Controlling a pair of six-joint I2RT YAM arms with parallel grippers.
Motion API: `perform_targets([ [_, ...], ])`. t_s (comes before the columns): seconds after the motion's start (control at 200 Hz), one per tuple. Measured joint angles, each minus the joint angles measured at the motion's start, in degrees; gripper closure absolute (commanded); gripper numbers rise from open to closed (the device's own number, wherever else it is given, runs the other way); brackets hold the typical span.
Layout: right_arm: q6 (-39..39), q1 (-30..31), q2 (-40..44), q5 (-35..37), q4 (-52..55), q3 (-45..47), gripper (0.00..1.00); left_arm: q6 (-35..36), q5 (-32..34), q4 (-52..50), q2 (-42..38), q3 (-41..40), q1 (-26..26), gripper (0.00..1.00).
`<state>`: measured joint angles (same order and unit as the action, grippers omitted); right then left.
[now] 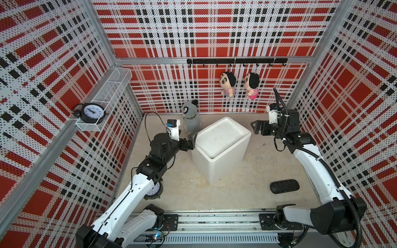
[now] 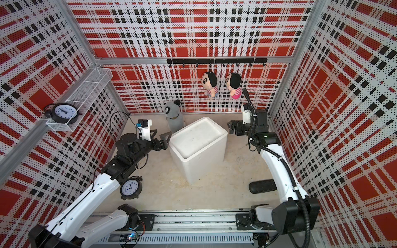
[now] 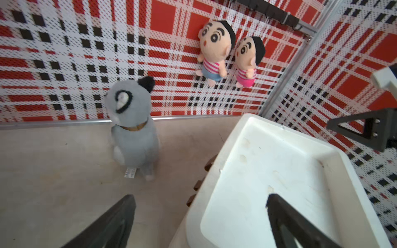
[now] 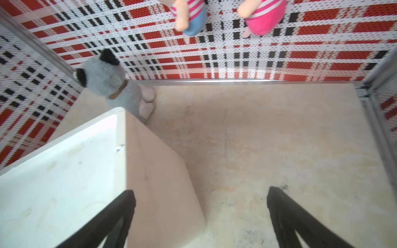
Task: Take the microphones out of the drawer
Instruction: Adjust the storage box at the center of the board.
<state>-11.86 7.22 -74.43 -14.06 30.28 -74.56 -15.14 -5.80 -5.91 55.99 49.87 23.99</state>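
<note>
Jaws are held wide apart and empty on both sides, those of the left arm (image 1: pixel 137 186) at the handle-side top edge of the white drawer cabinet (image 1: pixel 221 137), those of the right arm (image 1: pixel 311 163) just beside its opposite edge, and the microphone can't be made out.

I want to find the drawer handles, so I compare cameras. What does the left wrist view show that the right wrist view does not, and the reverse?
Only the left wrist view: three dark handles on one side of the white cabinet, the faces of the two hanging dolls, the hook rail. Only the right wrist view: a plain cabinet side without handles. Both: the cabinet's top, the grey plush dog, the dolls' bodies, the table, the plaid wall. Neither shows a microphone.
</note>
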Motion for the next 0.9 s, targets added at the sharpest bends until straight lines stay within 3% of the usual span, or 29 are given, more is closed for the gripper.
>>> perform_targets([
  [0.23,-3.30,0.59,-2.93,-10.14,-1.77,0.02,0.00,-5.90,-2.16,0.07,-0.22,-0.33,0.83,0.02],
  [0.466,-4.57,2.54,-7.04,-18.71,-2.75,-0.48,0.00,-15.74,-3.41,6.01,-0.70,-5.75,2.97,0.02],
  [0.902,-5.99,4.76,-6.51,-25.51,-6.21,4.09,0.00,-26.34,3.85,19.89,0.76,-9.75,8.79,0.02],
])
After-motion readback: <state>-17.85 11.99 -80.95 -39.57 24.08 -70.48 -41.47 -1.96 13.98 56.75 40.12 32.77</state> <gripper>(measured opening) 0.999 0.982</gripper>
